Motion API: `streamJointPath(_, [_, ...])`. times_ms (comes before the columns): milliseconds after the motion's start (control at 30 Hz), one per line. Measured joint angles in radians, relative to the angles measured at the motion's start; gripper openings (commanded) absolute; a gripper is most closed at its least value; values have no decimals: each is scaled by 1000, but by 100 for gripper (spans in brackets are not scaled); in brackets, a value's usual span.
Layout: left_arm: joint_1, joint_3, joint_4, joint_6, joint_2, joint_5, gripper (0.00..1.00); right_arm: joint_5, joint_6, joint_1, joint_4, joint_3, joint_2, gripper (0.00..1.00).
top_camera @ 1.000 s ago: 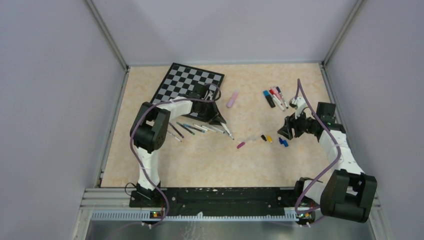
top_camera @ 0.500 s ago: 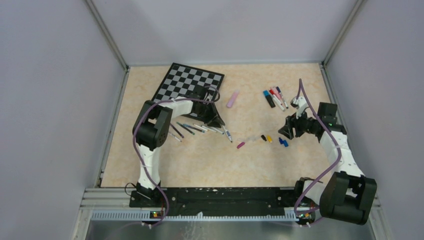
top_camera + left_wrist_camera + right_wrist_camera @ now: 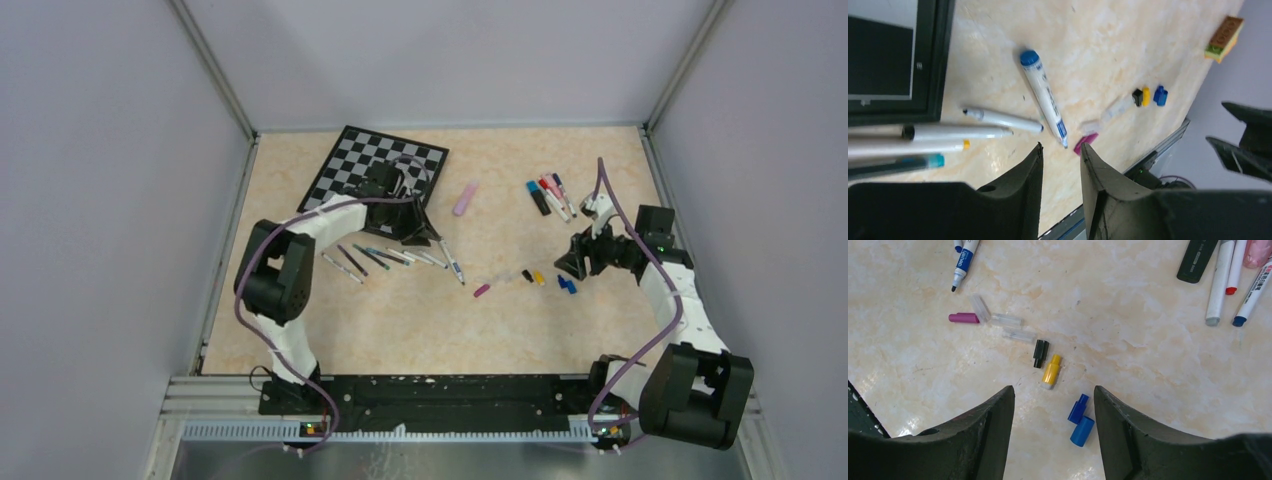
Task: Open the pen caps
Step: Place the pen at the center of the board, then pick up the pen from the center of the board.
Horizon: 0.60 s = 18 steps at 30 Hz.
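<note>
Centrally, loose pen caps (image 3: 1051,369) lie near one pen (image 3: 964,261).

We log the table (image 3: 1158,340) as a marbled beige top, smooth, with a faint sheen. The pen caps (image 3: 1051,371) look like smooth moulded plastic, mostly opaque, a few clear. The pens (image 3: 1045,100) have glossy plastic barrels. Jaws of the left gripper (image 3: 1061,146) and right gripper (image 3: 1053,388): matt black plastic. The chessboard (image 3: 360,160) looks smooth, slightly glossy.
</note>
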Motion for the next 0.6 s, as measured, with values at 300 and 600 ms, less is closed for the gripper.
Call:
streamJointPath(300, [5, -335, 158, 168, -459, 28, 66, -19, -37, -3, -100, 111, 64, 60])
streamJointPath(600, [6, -638, 311, 262, -958, -122, 99, 7, -10, 19, -171, 378, 217, 60])
